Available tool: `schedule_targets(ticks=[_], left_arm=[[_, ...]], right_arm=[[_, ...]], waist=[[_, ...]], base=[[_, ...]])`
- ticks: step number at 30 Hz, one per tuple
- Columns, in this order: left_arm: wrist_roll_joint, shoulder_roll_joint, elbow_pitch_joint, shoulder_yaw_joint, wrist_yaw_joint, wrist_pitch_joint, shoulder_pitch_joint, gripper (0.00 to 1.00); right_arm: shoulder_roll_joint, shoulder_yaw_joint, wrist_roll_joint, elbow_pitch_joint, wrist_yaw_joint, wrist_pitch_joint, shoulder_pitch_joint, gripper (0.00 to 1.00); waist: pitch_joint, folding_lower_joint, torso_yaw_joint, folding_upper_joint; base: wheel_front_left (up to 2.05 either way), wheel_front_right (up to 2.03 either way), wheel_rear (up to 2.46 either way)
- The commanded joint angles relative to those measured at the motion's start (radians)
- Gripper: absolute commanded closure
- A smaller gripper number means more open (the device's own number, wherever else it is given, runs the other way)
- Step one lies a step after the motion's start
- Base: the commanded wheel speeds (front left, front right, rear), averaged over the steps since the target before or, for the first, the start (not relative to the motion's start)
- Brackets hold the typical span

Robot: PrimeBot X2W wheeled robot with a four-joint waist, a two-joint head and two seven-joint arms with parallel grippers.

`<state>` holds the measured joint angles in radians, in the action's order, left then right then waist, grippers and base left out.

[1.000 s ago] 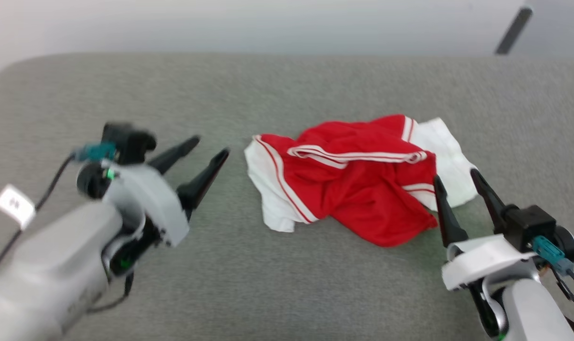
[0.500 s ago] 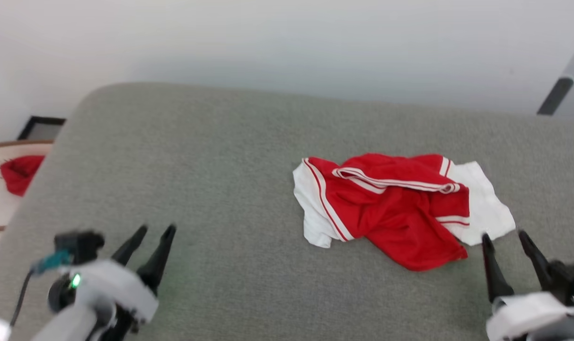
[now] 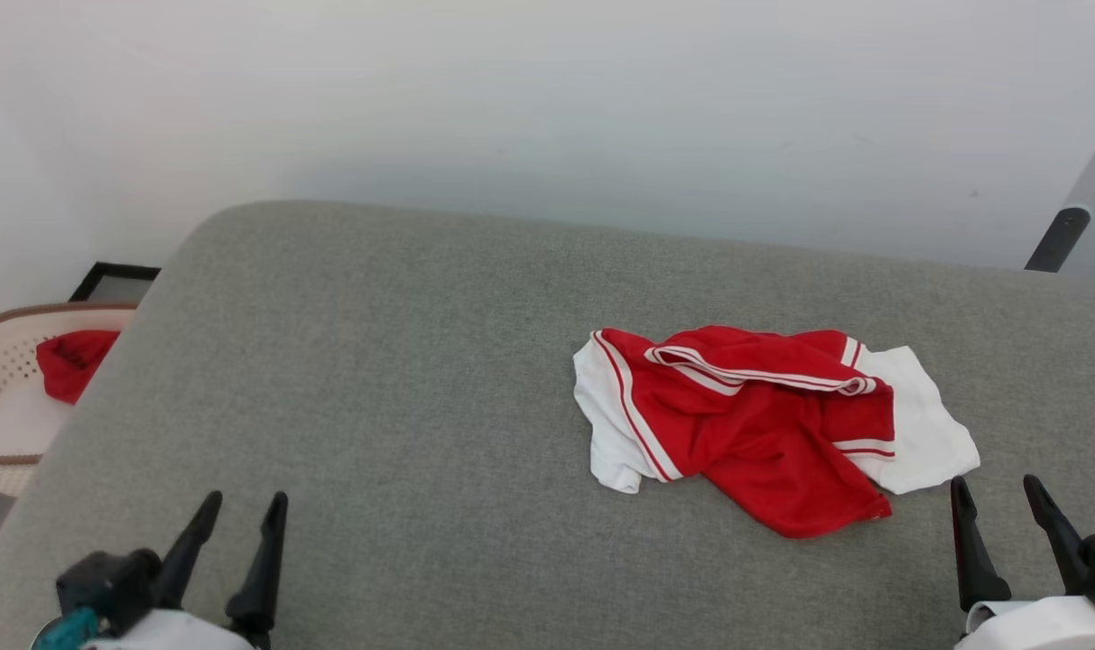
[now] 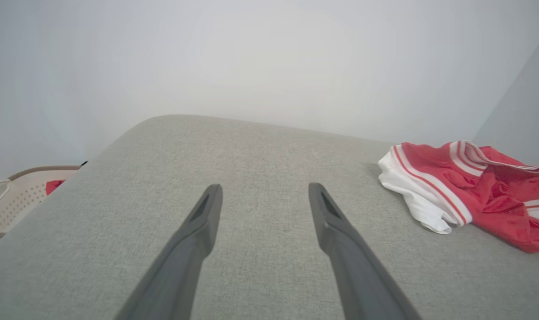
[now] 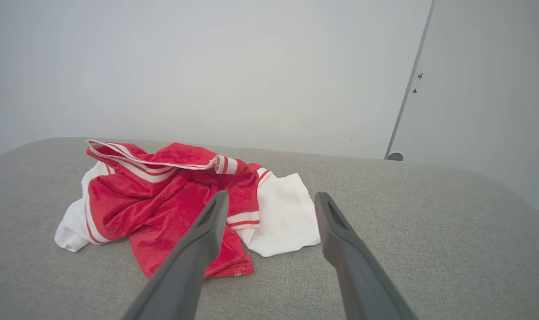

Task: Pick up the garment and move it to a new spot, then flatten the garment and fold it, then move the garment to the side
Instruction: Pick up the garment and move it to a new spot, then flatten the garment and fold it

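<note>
Over the last second the head view tilts up and back, so the shift of the whole scene is the camera's doing. The garment (image 3: 755, 424) keeps the same crumpled shape throughout. What does change is the arms: the left gripper (image 3: 246, 498) was close beside the garment's white sleeve and the right gripper (image 3: 996, 483) had its fingers at the red hem, and both are now drawn back.

Both grippers stand with fingers spread and hold nothing. The garment lies just ahead and a little to the left of the right gripper's fingertips, near but not touching. From the left gripper it is well off to the right, with bare grey cushion (image 3: 375, 379) between. It is bunched, one white sleeve at each end and the striped trim folded over on top.

My reading is that no pick has begun — the arms are pulled back and the first grasp still lies ahead. The right gripper is the better placed to reach in.
</note>
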<state>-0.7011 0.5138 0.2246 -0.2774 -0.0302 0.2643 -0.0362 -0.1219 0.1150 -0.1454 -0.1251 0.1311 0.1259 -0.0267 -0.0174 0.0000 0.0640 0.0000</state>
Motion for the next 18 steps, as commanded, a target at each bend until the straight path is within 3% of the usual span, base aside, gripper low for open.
schedule_targets(ticks=[1, 8, 18], left_arm=[[0.032, -0.012, -0.023, 0.018, 0.005, 0.000, 0.027, 0.00], [0.167, -0.062, -0.094, 0.099, -0.005, 0.000, 0.083, 0.00], [0.230, -0.115, -0.081, 0.144, -0.046, 0.000, 0.104, 0.00]], right_arm=[[0.004, -0.002, 0.003, 0.008, -0.001, 0.003, 0.008, 0.00], [0.015, -0.016, 0.007, 0.000, -0.001, 0.015, 0.028, 0.00], [0.023, -0.008, 0.006, -0.019, -0.001, 0.031, 0.032, 0.00]], waist=[[-0.003, 0.0000, -0.004, 0.0000], [-0.005, 0.0000, -0.013, 0.0000], [0.004, 0.0000, -0.018, 0.0000]], base=[[0.00, 0.00, 0.00], [0.00, 0.00, 0.00], [0.00, 0.00, 0.00]])
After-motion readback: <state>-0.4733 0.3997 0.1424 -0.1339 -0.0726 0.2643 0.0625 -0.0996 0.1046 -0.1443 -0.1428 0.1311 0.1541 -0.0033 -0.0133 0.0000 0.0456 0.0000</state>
